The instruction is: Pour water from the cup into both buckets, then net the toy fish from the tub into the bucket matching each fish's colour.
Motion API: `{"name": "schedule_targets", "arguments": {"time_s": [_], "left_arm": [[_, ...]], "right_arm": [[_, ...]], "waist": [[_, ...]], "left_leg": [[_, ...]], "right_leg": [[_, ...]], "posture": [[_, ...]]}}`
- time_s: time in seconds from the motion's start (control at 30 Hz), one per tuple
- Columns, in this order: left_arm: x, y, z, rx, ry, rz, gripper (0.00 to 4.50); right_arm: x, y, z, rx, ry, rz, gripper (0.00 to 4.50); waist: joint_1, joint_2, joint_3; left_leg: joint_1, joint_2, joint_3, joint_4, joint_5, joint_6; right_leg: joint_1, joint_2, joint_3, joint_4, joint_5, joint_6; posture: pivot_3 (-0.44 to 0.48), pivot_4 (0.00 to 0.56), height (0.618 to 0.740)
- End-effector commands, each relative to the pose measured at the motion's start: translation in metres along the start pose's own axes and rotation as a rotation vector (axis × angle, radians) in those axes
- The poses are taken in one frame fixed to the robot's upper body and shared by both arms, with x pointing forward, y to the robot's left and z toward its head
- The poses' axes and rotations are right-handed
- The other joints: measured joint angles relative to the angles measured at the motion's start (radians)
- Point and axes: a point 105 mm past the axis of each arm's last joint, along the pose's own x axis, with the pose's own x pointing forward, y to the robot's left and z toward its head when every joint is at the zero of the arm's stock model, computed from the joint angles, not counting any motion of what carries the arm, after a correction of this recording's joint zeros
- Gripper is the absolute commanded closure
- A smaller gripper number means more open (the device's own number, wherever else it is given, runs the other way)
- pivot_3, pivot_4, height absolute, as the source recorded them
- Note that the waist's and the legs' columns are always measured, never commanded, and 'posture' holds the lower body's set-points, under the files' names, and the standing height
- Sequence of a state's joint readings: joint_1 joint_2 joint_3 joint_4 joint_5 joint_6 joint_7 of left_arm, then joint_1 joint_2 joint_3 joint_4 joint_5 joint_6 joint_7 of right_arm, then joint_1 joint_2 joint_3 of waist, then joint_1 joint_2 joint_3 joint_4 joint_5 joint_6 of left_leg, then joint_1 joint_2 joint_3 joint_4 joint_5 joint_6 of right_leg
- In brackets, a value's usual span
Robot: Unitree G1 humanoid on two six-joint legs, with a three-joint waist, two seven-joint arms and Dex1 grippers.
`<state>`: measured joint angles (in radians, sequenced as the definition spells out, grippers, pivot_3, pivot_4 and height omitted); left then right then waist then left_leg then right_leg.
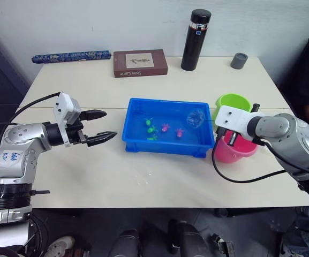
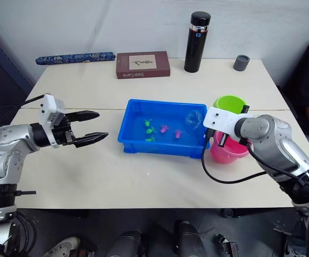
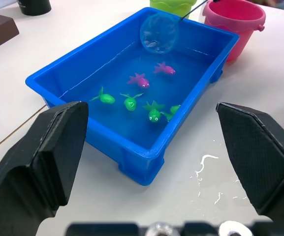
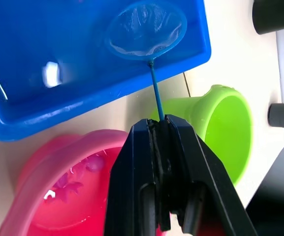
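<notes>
Blue tub [image 1: 165, 143] mid-table, pink and green fish [image 3: 154, 114] in it. I see right gripper [image 4: 160, 129] pinching net [image 4: 146, 30] handle, hoop over tub's right end. Left gripper [image 1: 103, 125] spread, left of tub. Buckets [image 1: 234, 151] right of tub.

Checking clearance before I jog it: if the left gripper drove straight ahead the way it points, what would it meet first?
Probably the near wall of the tub: the open left gripper points at it across bare table.

I see bare table [image 1: 79, 176] between my left fingers [image 1: 102, 137] and the tub [image 1: 165, 145]; both buckets [image 1: 234, 150] crowd its far side.
</notes>
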<state>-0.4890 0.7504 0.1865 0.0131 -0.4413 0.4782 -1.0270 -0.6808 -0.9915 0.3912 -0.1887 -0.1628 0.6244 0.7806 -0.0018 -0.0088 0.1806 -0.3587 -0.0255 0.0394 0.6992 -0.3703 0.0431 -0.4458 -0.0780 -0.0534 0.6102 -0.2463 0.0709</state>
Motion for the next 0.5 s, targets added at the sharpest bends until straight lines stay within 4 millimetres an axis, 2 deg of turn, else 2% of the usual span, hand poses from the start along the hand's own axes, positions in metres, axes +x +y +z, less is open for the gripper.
{"name": "schedule_targets", "arguments": {"time_s": [0.03,0.3,0.4,0.5], "left_arm": [[-0.004,-0.002,0.009,0.033,-0.02,0.0,0.02],[-0.006,-0.004,0.009,0.028,-0.016,0.0,0.02],[-0.006,-0.005,0.009,0.024,-0.015,0.0,0.02],[-0.006,-0.006,0.008,0.022,-0.014,-0.001,0.02]], "right_arm": [[-0.001,0.008,0.008,-0.033,-0.033,0.033,4.5],[-0.004,0.035,0.019,0.013,-0.087,0.14,4.5],[-0.005,0.05,0.024,0.138,-0.121,0.204,4.5],[-0.007,0.057,0.025,0.246,-0.132,0.242,4.5]], "waist": [[0.0,0.0,0.0],[0.0,0.0,0.0],[0.001,0.0,0.0],[0.001,0.0,0.0]], "left_leg": [[0.0,0.0,0.0,0.0,0.0,0.0],[0.0,0.0,0.0,0.0,0.0,0.0],[0.0,0.0,0.0,0.0,0.0,0.0],[0.0,0.0,0.0,0.0,0.0,0.0]], "right_leg": [[0.0,0.0,0.0,0.0,0.0,0.0],[0.0,0.0,0.0,0.0,0.0,0.0],[0.0,0.0,0.0,0.0,0.0,0.0],[0.0,0.0,0.0,0.0,0.0,0.0]], "posture": [[0.0,0.15,0.74],[0.0,0.15,0.74],[0.0,0.15,0.74],[0.0,0.15,0.74]]}}
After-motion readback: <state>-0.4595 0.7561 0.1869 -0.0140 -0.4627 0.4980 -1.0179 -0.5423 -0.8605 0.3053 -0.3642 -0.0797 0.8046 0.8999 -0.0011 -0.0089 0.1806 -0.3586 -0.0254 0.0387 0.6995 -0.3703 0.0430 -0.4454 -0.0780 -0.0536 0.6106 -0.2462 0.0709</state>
